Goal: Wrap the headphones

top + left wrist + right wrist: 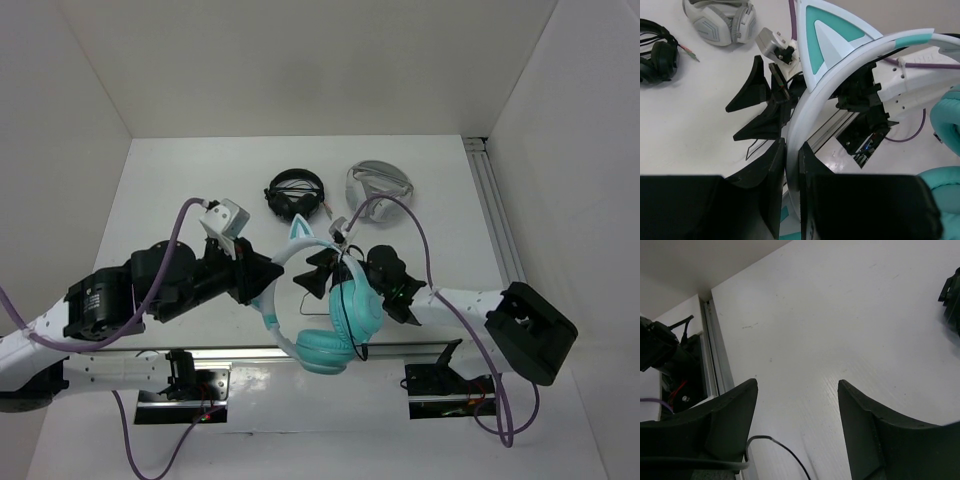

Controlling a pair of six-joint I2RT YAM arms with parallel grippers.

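Left tool (pixel 791 150) pinches headphones (pixel 802 112); right tool (pixel 797 385) — wide open.

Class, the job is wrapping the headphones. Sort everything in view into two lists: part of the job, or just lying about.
Part of the job:
teal cat-ear headphones
left gripper, shut on their headband
right gripper, open beside them

Just lying about:
black headphones
white-grey headphones

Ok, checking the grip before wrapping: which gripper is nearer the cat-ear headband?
Left. The left gripper is shut on the headband; the right gripper hangs open beside it, holding nothing.
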